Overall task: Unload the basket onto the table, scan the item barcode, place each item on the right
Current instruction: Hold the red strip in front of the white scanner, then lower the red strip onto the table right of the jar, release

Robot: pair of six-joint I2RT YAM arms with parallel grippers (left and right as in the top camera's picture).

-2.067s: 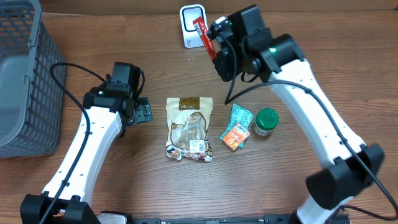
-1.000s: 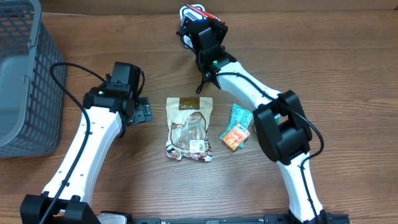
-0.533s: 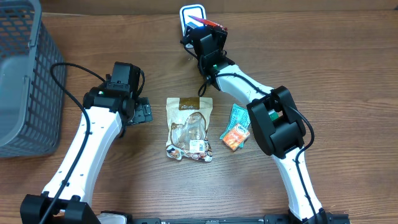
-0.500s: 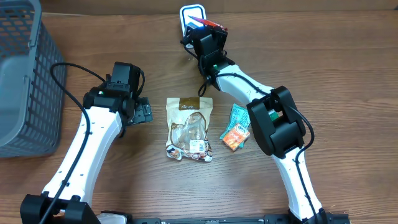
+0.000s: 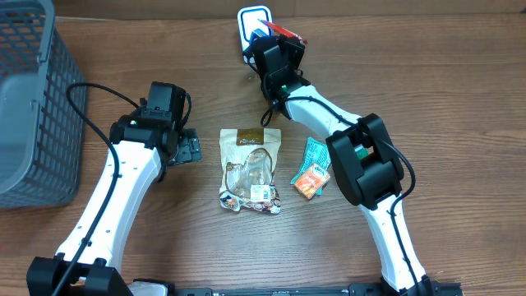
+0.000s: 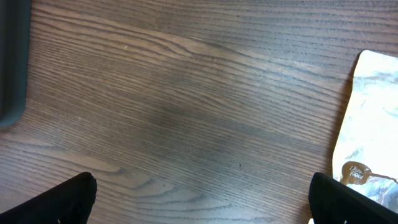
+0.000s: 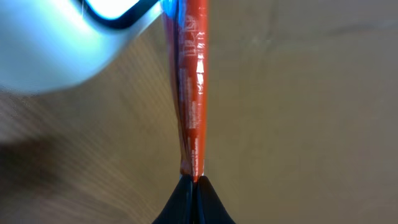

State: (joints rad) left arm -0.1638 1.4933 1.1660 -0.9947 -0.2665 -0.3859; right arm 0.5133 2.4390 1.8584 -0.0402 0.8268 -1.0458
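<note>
Since two seconds ago the right arm has come down and moved further towards the back edge, and in the last half second the red packet (image 5: 280, 30) has shifted only a little. The right tool (image 5: 275, 43) is clamped on the red packet: in the wrist view its fingers are pressed together on the near end of the packet, which is seen edge-on. The far end of the packet reaches the white scanner (image 5: 253, 16) at the back of the desk, but I cannot tell if they touch. The left tool (image 5: 187, 149) has not moved. Its fingers are wide apart and hold nothing, low over bare wood just left of the brown pouch (image 5: 251, 168). A teal and orange packet (image 5: 312, 168) lies right of the pouch, partly under the right arm. The grey basket (image 5: 25, 99) stands at the left edge.
</note>
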